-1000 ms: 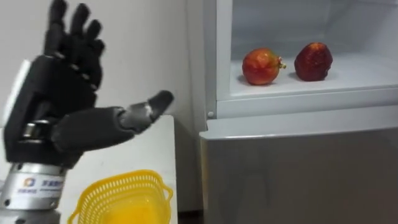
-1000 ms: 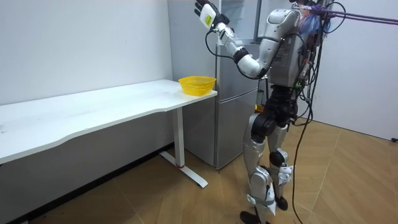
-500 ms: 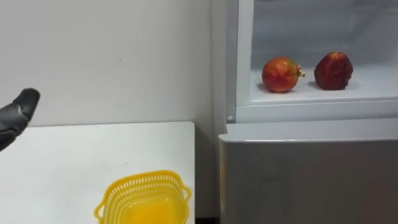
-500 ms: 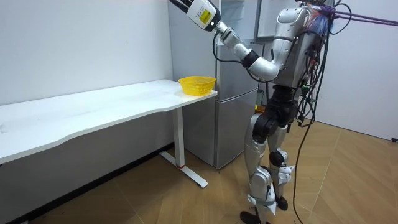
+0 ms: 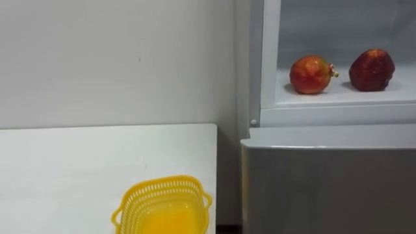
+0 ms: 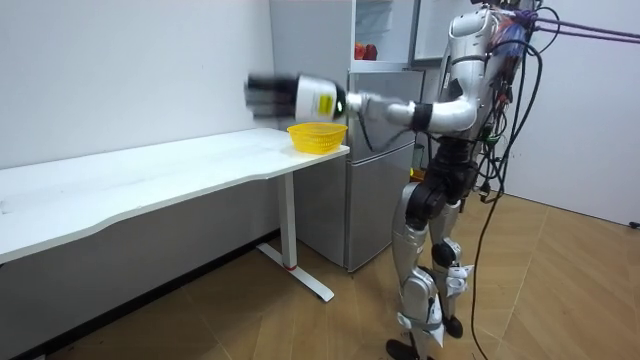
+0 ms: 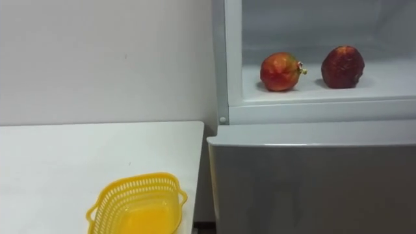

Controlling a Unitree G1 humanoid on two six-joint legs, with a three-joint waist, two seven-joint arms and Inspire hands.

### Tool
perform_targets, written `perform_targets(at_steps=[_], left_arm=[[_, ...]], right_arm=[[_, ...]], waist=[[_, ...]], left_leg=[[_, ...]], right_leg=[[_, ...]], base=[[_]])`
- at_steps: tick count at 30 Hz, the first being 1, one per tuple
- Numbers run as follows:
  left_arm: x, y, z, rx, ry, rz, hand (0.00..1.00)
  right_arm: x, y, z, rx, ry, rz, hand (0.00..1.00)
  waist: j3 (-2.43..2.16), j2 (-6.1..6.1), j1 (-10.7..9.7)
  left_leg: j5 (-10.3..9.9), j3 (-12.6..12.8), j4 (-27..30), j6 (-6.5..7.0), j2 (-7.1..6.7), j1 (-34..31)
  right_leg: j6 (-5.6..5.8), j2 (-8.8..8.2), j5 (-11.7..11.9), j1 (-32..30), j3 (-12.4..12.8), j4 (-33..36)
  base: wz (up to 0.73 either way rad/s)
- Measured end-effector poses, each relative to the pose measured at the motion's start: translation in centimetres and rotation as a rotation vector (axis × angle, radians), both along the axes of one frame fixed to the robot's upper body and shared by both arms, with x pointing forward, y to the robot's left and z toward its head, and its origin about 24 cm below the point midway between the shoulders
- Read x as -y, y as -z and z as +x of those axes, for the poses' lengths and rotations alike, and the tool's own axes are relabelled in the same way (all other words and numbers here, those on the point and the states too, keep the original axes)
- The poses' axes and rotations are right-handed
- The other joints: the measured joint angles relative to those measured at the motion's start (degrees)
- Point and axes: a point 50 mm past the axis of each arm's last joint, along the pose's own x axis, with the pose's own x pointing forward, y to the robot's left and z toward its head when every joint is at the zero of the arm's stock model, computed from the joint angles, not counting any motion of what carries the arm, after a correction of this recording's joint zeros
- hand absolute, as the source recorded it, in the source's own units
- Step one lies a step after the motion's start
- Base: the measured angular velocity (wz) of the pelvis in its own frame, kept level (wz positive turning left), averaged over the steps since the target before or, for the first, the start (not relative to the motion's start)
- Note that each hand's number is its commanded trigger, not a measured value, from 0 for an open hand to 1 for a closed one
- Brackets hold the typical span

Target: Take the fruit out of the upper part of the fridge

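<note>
Room view puts your left hand [image 6: 266,90] above the worktop [image 6: 150,175], too blurred to tell the fingers' state. The yellow basket [image 5: 164,209] sits at the worktop's right edge. The orange-red fruit [image 5: 311,74] and the dark red fruit [image 5: 371,69] rest apart on the upper fridge shelf [image 5: 338,99].

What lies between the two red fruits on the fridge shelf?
Nothing: a bare strip of white shelf separates the orange-red fruit from the darker red fruit, seen in both eye views.
</note>
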Motion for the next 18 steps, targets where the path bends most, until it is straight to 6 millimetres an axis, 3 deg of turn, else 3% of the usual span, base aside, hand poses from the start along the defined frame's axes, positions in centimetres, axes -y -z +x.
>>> perform_targets(at_steps=[1,3,9,14,18], left_arm=[[-0.2,1.2,-0.5,-0.036,-0.021,-0.041,0.0],[-0.4,5.1,-2.4,-0.133,-0.123,-0.202,0.0],[0.6,11.8,-7.0,-0.32,-0.313,-0.496,0.0],[3.0,15.7,-10.4,-0.513,-0.344,-0.62,0.0],[4.5,17.6,-13.1,-0.629,-0.365,-0.694,0.0]], right_arm=[[0.0,0.0,-0.1,-0.005,0.003,0.0,0.0],[-0.1,0.1,-0.1,-0.011,0.012,0.007,0.0],[0.0,-0.1,0.6,0.015,0.007,0.0,0.0],[-0.1,0.0,0.4,0.01,0.007,0.002,0.0],[-0.1,0.0,0.2,0.0,0.014,0.0,0.0]], waist=[[0.16,-0.51,0.18],[-0.23,-0.68,0.81],[0.06,-2.17,1.11],[-0.05,-1.83,0.95],[0.01,-1.74,0.41]], left_leg=[[0.0,-0.02,-0.02,0.0,0.0,0.0],[0.0,-0.47,0.03,0.0,-0.04,0.09],[-0.22,-1.64,-0.26,0.23,-0.12,0.61],[-0.58,-2.75,-0.06,0.35,-0.25,-0.02],[-0.56,-2.78,-0.06,0.34,-0.27,-0.08]], right_leg=[[0.0,-0.01,0.0,-0.06,0.02,0.12],[-0.04,-0.06,-0.09,-0.23,0.1,0.76],[-0.07,-0.01,-0.25,0.29,0.08,0.97],[-0.05,0.02,-0.2,0.21,-0.16,0.79],[-0.05,0.06,-0.16,0.28,-0.46,0.74]], base=[[-0.06],[-0.02],[0.01],[0.03],[0.0]])
